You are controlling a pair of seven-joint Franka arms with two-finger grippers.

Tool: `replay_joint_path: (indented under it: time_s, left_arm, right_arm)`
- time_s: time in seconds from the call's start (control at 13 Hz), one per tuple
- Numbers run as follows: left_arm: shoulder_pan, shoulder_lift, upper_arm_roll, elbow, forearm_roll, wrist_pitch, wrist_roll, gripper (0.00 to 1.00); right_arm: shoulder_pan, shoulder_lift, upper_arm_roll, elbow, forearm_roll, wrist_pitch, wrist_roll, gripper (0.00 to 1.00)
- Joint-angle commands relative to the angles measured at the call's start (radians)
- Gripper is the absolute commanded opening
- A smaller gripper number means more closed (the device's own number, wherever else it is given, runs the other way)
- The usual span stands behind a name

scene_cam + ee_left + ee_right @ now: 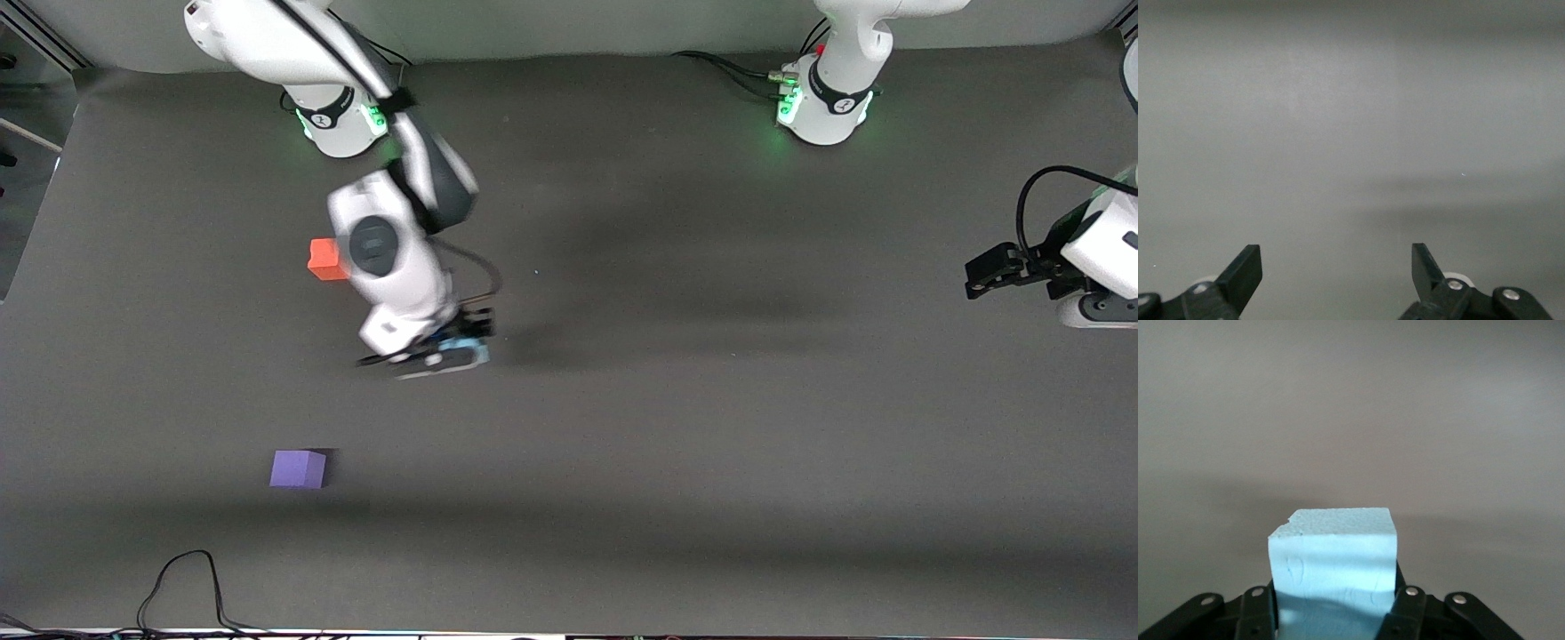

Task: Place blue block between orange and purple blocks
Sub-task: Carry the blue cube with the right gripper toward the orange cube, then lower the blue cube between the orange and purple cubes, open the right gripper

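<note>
Sitting clamped between right gripper (1335,603) jaws: blue block (1333,563).

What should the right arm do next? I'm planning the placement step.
Probably carry the blue block, held in the right gripper, toward the right arm's end of the table, to the bare table between the orange block and purple block. The left gripper waits open.

Robotics lab. Evidence: two white arm bases (338,120) with green status lights bolted along a grey-matted bench (711,427); loose black cables (191,587) at its near edge; plain wall.
</note>
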Motion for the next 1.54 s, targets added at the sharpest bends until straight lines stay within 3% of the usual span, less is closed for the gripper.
replay_joint_path:
  time_s: [0.0,0.15,0.38,0.69,1.08,1.46]
  left_arm:
    - [-0.002,-0.021,0.001,-0.012,-0.005,-0.014,0.018,1.0]
    - [0.006,-0.02,-0.006,-0.012,-0.005,-0.014,0.02,1.0]
    - [0.007,-0.021,-0.013,-0.012,-0.006,-0.014,0.018,1.0]
    - [0.006,-0.026,-0.012,-0.012,-0.005,-0.016,0.014,1.0]
    - [0.007,-0.029,-0.012,-0.011,-0.006,-0.016,0.009,1.0]
    - [0.006,-0.026,-0.01,-0.012,-0.005,-0.017,0.011,1.0]
  right_arm:
    - [-0.098,-0.06,-0.029,0.01,0.006,-0.076,-0.159,0.21]
    - [-0.101,-0.052,-0.159,0.005,0.018,-0.067,-0.302,0.21]
    - [-0.132,-0.032,-0.235,-0.027,0.058,-0.057,-0.344,0.21]
    - [-0.203,0.006,-0.236,-0.138,0.15,0.051,-0.477,0.21]
    - [-0.197,0.057,-0.227,-0.304,0.167,0.304,-0.481,0.21]
    - [-0.171,0.075,-0.223,-0.307,0.218,0.308,-0.475,0.21]
